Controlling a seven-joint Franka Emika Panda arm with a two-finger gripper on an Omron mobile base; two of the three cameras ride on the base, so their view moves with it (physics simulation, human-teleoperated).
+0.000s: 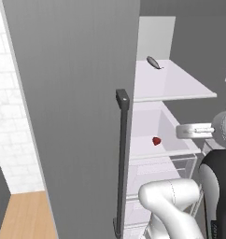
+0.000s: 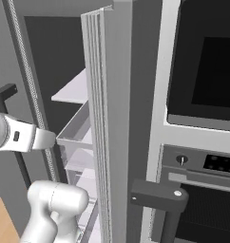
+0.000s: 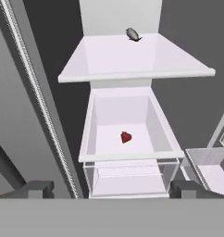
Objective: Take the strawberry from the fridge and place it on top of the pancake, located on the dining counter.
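The fridge [image 1: 77,116] stands with its grey door swung open. The strawberry [image 3: 126,137], small and bright red, lies on the floor of a white drawer [image 3: 93,134] under a white shelf. From the left base view the strawberry [image 1: 156,141] sits in the same drawer. My gripper [image 3: 114,190] is open and empty, in front of the drawer and short of the berry. Its dark fingertips [image 3: 37,189] stand wide apart. In the left base view the gripper [image 1: 182,131] hovers at the drawer's near right. The pancake and the dining counter are out of view.
A small grey object [image 3: 132,34] lies at the back of the white shelf [image 3: 132,60]. A clear drawer [image 3: 127,176] sits below the white one. The door's dark bar handle [image 1: 122,158] is to my left. A black-fronted oven [image 2: 202,71] stands right of the fridge.
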